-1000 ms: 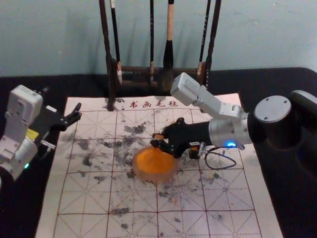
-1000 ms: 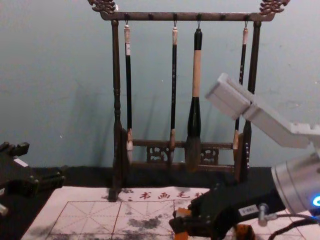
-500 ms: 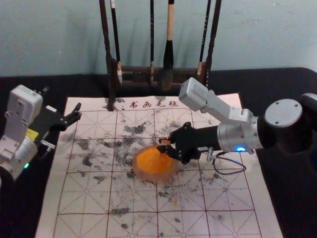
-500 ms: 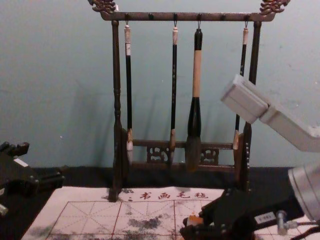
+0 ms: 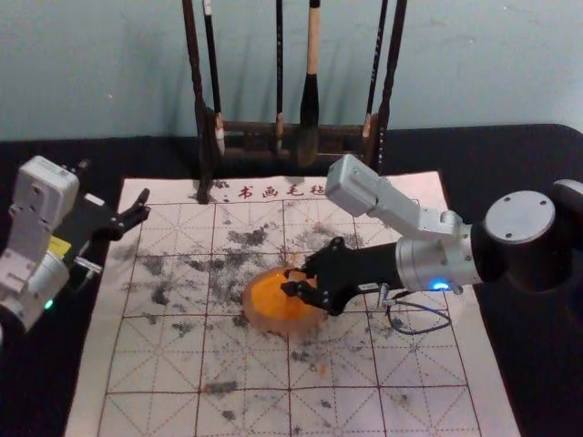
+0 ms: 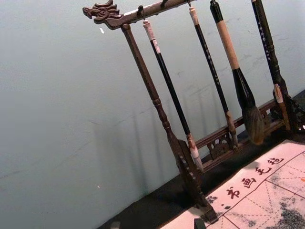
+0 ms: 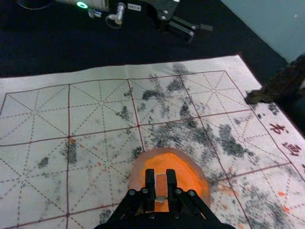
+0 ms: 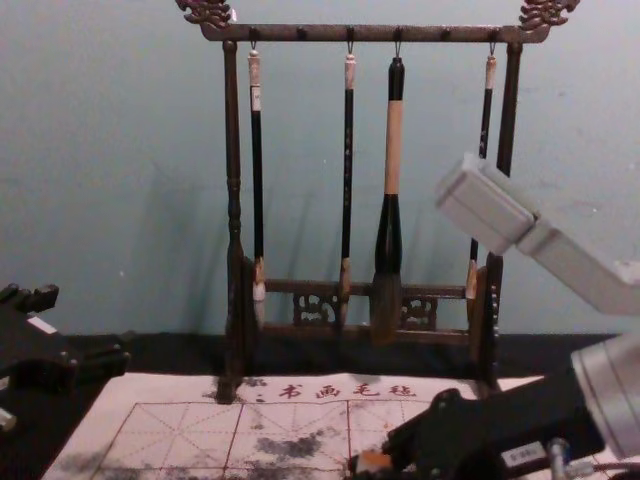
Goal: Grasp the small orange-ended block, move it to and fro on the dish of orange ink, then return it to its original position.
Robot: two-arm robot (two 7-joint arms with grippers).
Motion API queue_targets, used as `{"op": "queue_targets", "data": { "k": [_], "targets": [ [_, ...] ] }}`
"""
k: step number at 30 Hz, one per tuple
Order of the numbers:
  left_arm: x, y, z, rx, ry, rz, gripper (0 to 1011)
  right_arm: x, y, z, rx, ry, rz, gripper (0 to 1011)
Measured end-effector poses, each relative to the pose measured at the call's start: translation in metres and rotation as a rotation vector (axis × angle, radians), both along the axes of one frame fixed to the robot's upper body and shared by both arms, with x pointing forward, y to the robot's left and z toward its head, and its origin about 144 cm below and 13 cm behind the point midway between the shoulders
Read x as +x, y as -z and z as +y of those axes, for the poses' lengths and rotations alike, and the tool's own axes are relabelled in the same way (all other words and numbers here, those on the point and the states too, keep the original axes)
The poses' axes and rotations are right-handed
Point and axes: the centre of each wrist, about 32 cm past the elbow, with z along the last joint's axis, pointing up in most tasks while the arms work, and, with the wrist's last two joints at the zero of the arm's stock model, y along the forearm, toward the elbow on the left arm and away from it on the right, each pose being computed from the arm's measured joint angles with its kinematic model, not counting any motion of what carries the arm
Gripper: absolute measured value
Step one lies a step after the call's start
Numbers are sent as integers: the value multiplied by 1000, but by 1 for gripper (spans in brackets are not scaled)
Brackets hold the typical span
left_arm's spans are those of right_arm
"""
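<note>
Over the right part of the ink dish (image 5: 264, 305), my right gripper (image 5: 293, 280) reaches in from the right in the head view. The right wrist view has the right gripper (image 7: 161, 183) shut on the small block (image 7: 161, 185), with the orange ink dish (image 7: 190, 174) directly behind it. At the lower edge of the chest view the block's orange top (image 8: 374, 461) shows at the right gripper's tip. Whether the block touches the ink cannot be told. My left gripper (image 5: 138, 211) stays parked at the left, its fingers spread apart.
A dark wooden rack (image 5: 205, 146) with hanging brushes stands at the back edge of the mat. The ink-stained gridded felt mat (image 5: 155, 364) lies under the dish. Black cloth (image 5: 510, 150) surrounds the mat.
The right gripper has carried the block from the dish's far side toward its right part, first moving right and nearer, then slightly left and nearer again. The left arm has stayed still.
</note>
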Motion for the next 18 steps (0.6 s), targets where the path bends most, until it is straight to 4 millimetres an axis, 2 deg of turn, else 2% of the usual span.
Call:
{"op": "queue_targets", "data": {
  "k": [18],
  "targets": [
    [0,0,0,0,0,0,1001,11,3,19,16,-10,2,116]
  ]
}}
